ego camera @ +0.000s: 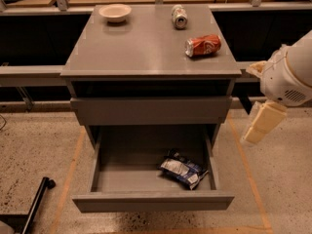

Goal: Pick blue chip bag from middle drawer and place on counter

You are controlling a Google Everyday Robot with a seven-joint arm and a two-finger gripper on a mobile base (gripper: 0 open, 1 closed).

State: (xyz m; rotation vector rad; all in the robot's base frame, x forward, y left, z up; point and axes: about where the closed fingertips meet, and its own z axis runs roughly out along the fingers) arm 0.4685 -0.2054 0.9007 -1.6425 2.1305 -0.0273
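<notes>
Blue chip bag lying in the open drawer, pincer off to the right.

The smooth grey squarish desk (141,52) tops the cabinet. Below it, the wide grey middle drawer (151,201) is pulled out, with only the chip bag on its floor. The cream-coloured pincer (261,126) hangs beside the cabinet's right side, apart from everything; it is fully open. The crumpled dark blue chip bag (181,169) lies flat at the drawer's right front, long axis running rear-left to front-right. On the desk are a dented red soda can (203,45), a pale shallow bowl (115,12) and a silver can (179,16).
</notes>
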